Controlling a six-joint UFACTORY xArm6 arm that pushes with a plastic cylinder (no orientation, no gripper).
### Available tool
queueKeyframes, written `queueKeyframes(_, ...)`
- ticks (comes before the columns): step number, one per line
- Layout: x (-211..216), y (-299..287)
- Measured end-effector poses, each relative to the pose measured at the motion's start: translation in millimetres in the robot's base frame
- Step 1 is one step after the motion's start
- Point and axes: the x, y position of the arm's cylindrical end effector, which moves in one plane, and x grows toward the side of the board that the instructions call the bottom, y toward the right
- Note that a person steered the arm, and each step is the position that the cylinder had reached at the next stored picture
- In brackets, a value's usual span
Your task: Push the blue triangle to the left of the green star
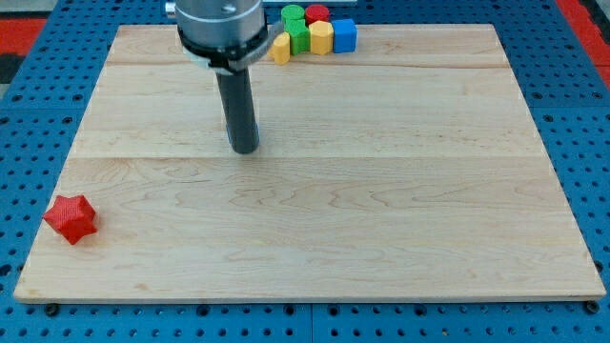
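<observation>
Pushing step under way: the tip (245, 150) of the jawless rod (238, 105) stands left of centre on the board (400, 219), the blue triangle mostly hidden behind it, so the next move must steer it up-left of the green star (301, 38) in the top-edge cluster (321, 38).

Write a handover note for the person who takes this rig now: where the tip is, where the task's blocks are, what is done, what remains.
End effector: a bare rod; my tip rests on the board left of centre, well below the block cluster at the view's top.
Blue triangle: mostly hidden behind the rod.
Green star: one of two green blocks in that cluster; the shapes are too small to tell.
Done: the triangle has been pushed left from near the board's centre.
Left: push the triangle to the left of the green star, where a yellow block now sits.
</observation>
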Motion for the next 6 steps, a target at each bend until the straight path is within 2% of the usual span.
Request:
queueKeyframes(2,-69.1,-5.3)
queueKeyframes(3,-81.6,-39.6)
queueKeyframes(4,-100.1,-47.8)
queueKeyframes(6,-167.1,11.3)
